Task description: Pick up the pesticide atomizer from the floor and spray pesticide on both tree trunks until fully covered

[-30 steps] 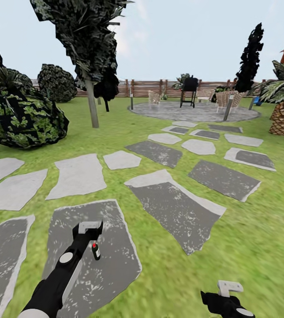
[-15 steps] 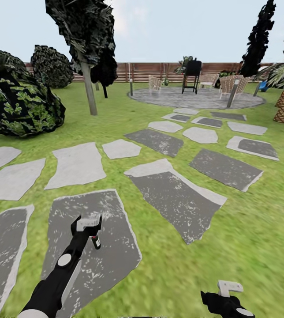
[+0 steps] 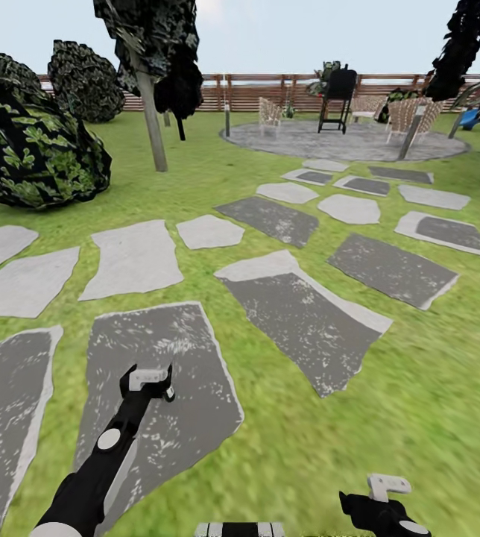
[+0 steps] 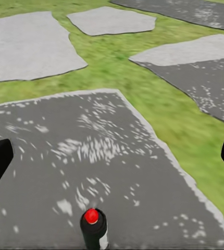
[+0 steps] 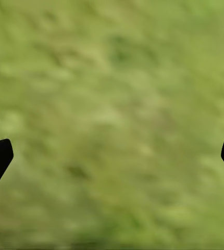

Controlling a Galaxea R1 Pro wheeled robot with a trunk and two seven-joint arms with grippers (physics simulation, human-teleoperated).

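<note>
Left wrist view: the pesticide atomizer (image 4: 94, 228), red-capped, stands on a grey paving slab (image 4: 81, 156), with the left gripper (image 4: 112, 156) hovering above, fingers spread wide and empty. The pickup step appears under way; the next move likely calls for lowering around the bottle. The right gripper (image 5: 112, 156) hangs open, holding nothing, over lawn (image 5: 112, 104).

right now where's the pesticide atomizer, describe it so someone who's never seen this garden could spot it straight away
Start at the big dark grey paving stone nearest the robot, on the lawn's stepping-stone path. The left gripper hangs over it, fingers spread, and the pesticide atomizer stands upright on that slab just beneath. It is a small dark bottle with a round red cap, the only standing object on the flat stones.
</note>
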